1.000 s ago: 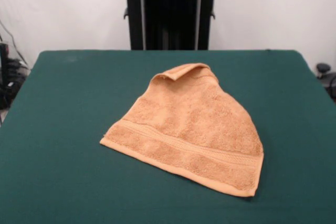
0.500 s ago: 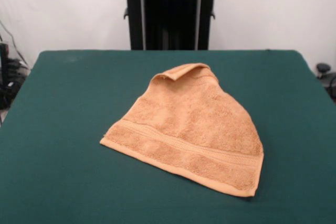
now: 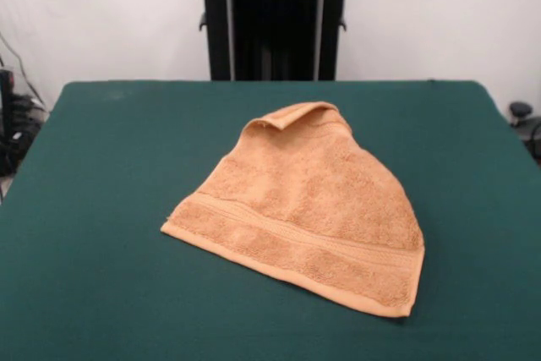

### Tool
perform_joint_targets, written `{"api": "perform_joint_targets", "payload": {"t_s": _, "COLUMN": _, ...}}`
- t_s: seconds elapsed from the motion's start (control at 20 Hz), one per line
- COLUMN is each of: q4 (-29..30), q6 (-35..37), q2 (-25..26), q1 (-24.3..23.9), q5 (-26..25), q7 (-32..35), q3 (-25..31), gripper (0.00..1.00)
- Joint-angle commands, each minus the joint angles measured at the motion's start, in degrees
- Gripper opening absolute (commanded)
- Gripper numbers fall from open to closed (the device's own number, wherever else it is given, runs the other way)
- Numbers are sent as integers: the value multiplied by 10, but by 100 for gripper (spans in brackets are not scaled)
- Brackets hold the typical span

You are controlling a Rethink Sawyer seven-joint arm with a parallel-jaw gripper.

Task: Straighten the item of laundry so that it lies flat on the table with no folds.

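Lying near the middle of the table [image 3: 101, 209], the towel [image 3: 308, 205] is the only thing on the green felt, and it is plainly not flat. Its nearest edge is one short hem, running at a slant across the cloth's front, with the woven band stripe [image 3: 296, 238] just behind it and parallel. That end looks spread out properly, both of its corners showing and resting on the felt.

Behind the stripe the towel narrows. Its two long sides draw in toward each other as they go back, so the cloth makes a rough triangle instead of a rectangle; I judge the far half is gathered or tucked under itself, which would explain why no second stripe shows. At the far tip of the towel a small flap [image 3: 297, 114] curls up and over, standing a little proud of the rest.

Past the towel the felt runs bare to the table's back edge, and beyond that stands the robot's black pedestal [image 3: 275, 27] against a white wall. No gripper shows anywhere, so I cannot say how its jaws stand.

The work seems not yet begun. The sensible move, to my eye, is to take that curled far tip and draw it away from the spread near hem, so the gathered part opens.
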Motion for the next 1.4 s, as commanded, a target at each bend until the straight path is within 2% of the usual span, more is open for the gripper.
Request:
{"api": "perform_joint_targets", "payload": {"t_s": 0.05, "q4": 140, "q6": -56, "q2": 52, "q1": 2, "q5": -5, "q7": -38, "q3": 51, "gripper": 100}}
{"api": "perform_joint_targets", "payload": {"t_s": 0.4, "q4": 171, "q6": -99, "q2": 60, "q1": -3, "q5": -7, "q7": -44, "q3": 62, "gripper": 100}}
{"api": "perform_joint_targets", "payload": {"t_s": 0.85, "q4": 178, "q6": -108, "q2": 69, "q1": -12, "q5": -10, "q7": -52, "q3": 71, "gripper": 100}}
{"api": "perform_joint_targets", "payload": {"t_s": 1.1, "q4": 209, "q6": -180, "q2": 104, "q1": -33, "q5": -13, "q7": -60, "q3": 85, "gripper": 100}}
{"api": "perform_joint_targets", "payload": {"t_s": 1.4, "q4": 220, "q6": -242, "q2": 140, "q1": -35, "q5": -41, "q7": -46, "q3": 93, "gripper": 100}}
